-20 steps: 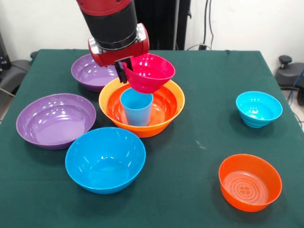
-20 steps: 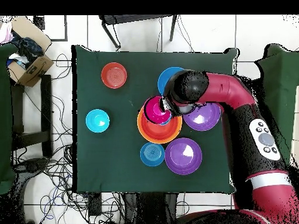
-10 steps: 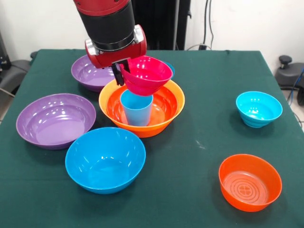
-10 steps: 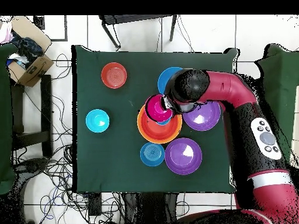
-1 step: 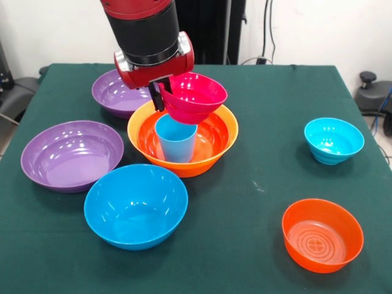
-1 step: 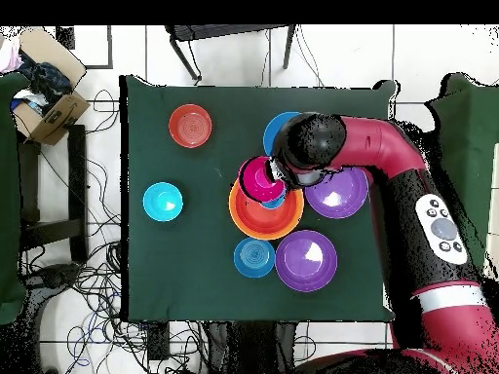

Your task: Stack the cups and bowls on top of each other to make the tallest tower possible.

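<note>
My jaws (image 5: pixel 160 95) are clamped on the near-side rim of the magenta bowl (image 5: pixel 193 96), one finger inside the wall, one outside. The bowl hangs tilted, its open mouth tipped a little away from my wrist. In the overhead view it (image 6: pixel 260 179) sits over the edge of the big orange bowl (image 6: pixel 265 216).

Directly below the jaws and a shade forward stands the light blue cup (image 5: pixel 176 138), upright, mouth up, inside the big orange bowl (image 5: pixel 214 144). The magenta bowl's base hovers just above the cup's rim; I cannot tell whether they touch.

Handling, as I judge it: thin glossy plastic, light, stiff enough at the rim to take a pinch, but slick. A one-sided rim grip lets the bowl swing and tilt, as it does now. A round base on a narrow cup mouth will be a tippy seat, so it needs to go down level and centred, with a gentle release.

Other pieces around the jaws:
- purple bowl (image 5: pixel 118 92) behind, partly hidden by my wrist
- larger purple bowl (image 5: pixel 71 154) off to one side, blue bowl (image 5: pixel 135 204) in front of it
- small cyan bowl (image 5: pixel 334 140) and small orange bowl (image 5: pixel 322 234), well apart on the other side of the desk (image 5: pixel 257 184)

Take those by the rim too; the walls look too wide and smooth for anything else.
</note>
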